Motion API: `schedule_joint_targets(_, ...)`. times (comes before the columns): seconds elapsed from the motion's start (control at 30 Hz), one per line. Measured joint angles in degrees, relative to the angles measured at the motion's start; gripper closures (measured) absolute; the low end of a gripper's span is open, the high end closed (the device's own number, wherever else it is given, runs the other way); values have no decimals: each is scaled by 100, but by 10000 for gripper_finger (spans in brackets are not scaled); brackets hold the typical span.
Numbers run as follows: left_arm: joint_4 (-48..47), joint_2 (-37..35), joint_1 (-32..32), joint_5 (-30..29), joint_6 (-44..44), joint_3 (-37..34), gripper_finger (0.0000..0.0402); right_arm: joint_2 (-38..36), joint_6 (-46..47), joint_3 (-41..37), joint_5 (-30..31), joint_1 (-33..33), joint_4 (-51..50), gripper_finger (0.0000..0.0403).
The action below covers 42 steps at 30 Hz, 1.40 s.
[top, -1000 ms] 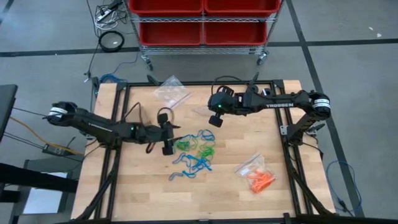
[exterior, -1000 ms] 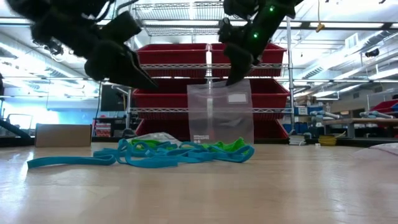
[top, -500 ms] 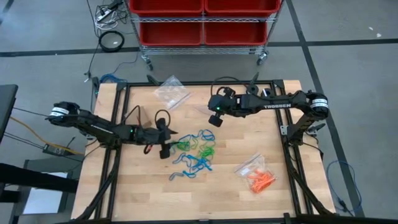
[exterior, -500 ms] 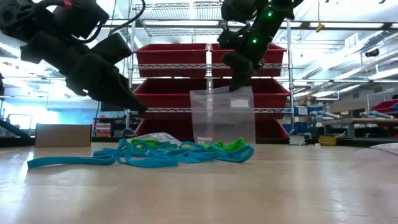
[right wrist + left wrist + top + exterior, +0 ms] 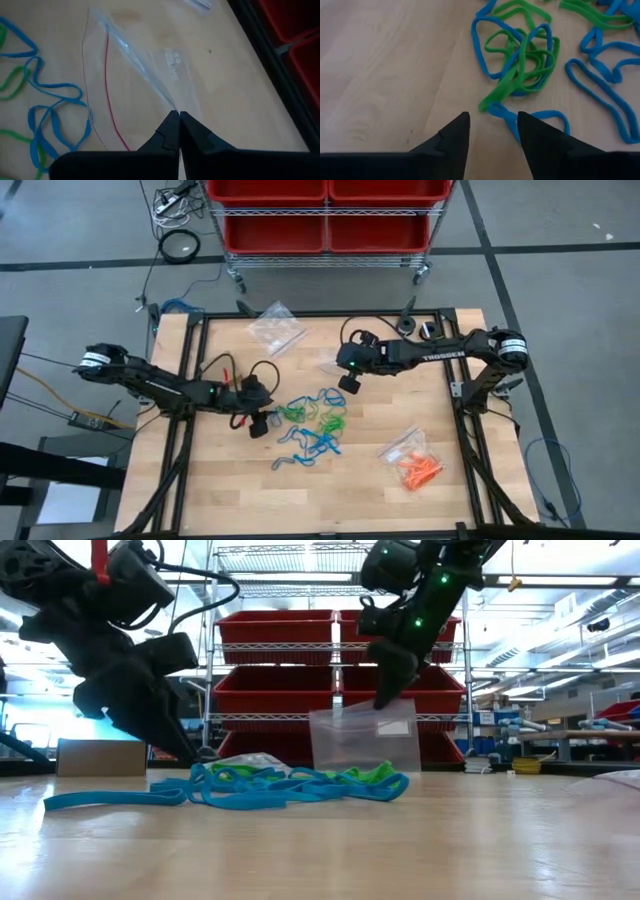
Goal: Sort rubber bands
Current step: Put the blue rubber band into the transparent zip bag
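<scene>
Rubber bands (image 5: 312, 423) in blue-green tangle mid-counter (image 5: 230, 490): light, floppy, likely to snag neighbours. My left pincer (image 5: 492, 131) spread, low beside blue loop end; I'd nip that single strand. Right pincer (image 5: 179, 118) pinching clear bag (image 5: 135, 80).

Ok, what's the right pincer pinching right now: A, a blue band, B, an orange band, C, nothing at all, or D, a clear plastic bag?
D: the right pincer is shut on the top edge of the clear bag, which hangs from it in the low view while the bands lie on the table.
</scene>
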Motion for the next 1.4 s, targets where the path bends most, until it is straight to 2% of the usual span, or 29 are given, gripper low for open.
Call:
schedule_joint_targets(0.17, 325, 26, 120, 585, -228, 0, 250, 0, -2, -39, -97, 22, 184, 403)
schedule_joint_targets(0.5, 644, 789, 370, 595, -640, 2, 264, 0, -105, -39, -252, 31, 334, 403)
schedule_joint_targets(0.6, 901, 958, 374, 770, -630, 7, 271, 0, -112, -39, -254, 33, 334, 403)
schedule_joint_targets(0.67, 1058, 988, 383, 1016, -554, 4, 292, 0, -125, -39, -254, 33, 336, 403)
schedule_joint_targets(0.8, 1224, 990, 374, 1451, -213, 35, 382, 0, -157, -39, -254, 33, 338, 403)
schedule_joint_targets(0.93, 1039, 922, 354, 1896, 64, 295, 396, 0, -159, -39, -304, 33, 337, 403)
schedule_joint_targets(1.03, 581, 603, 245, 2236, 295, 663, 397, 0, -157, -39, -348, 35, 337, 403)
schedule_joint_targets(1.13, -347, 179, 134, 2205, 809, 1196, 398, -2, -152, -39, -442, 47, 379, 403)
schedule_joint_targets(1.2, -876, -91, 65, 1942, 1205, 1619, 399, -2, -143, -39, -553, 55, 385, 403)
schedule_joint_targets(1.3, -1497, -408, 54, 1354, 1858, 2193, 399, -2, -140, -39, -791, 55, 429, 403)
schedule_joint_targets(1.4, -1479, -513, 120, 678, 2531, 2531, 400, -2, -96, -39, -1029, 59, 494, 403)
